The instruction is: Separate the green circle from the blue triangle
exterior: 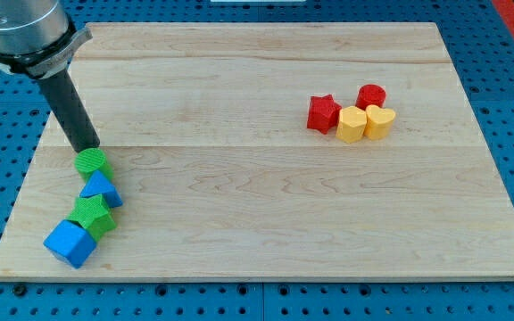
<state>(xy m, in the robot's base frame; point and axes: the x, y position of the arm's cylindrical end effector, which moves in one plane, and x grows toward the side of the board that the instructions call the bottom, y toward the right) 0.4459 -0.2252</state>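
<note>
- Nearest the camera sat the blue cube (69, 243), at the view's bottom left corner of the wooden board (266, 223), with a green star (92, 215) touching it just above.
- Up from that came the blue triangle (102, 190), and the green circle (90, 162) was pressed right against the triangle's upper edge. So 4 blocks made 1 slanted chain.
- No jaws on this rig, just the rod, so nothing to open or close; the tip (89, 146) stood at the circle's top edge, touching or nearly so, hard to say which.
- Circle looked like a small, light, stiff block that should slide easily on smooth wood. Being round, I'd guess it would roll off the rod if pushed off-centre.
- Pushing from where the tip was would probably jam it harder into the triangle. Coming in at the seam between the 2, or from the side, looked smarter.
- Board's left edge was close, so not much room that way.
- Well apart, toward the view's upper right: red star (323, 112), red cylinder (371, 94), yellow hexagon (352, 124), yellow heart (380, 120), clustered and out of the way.
</note>
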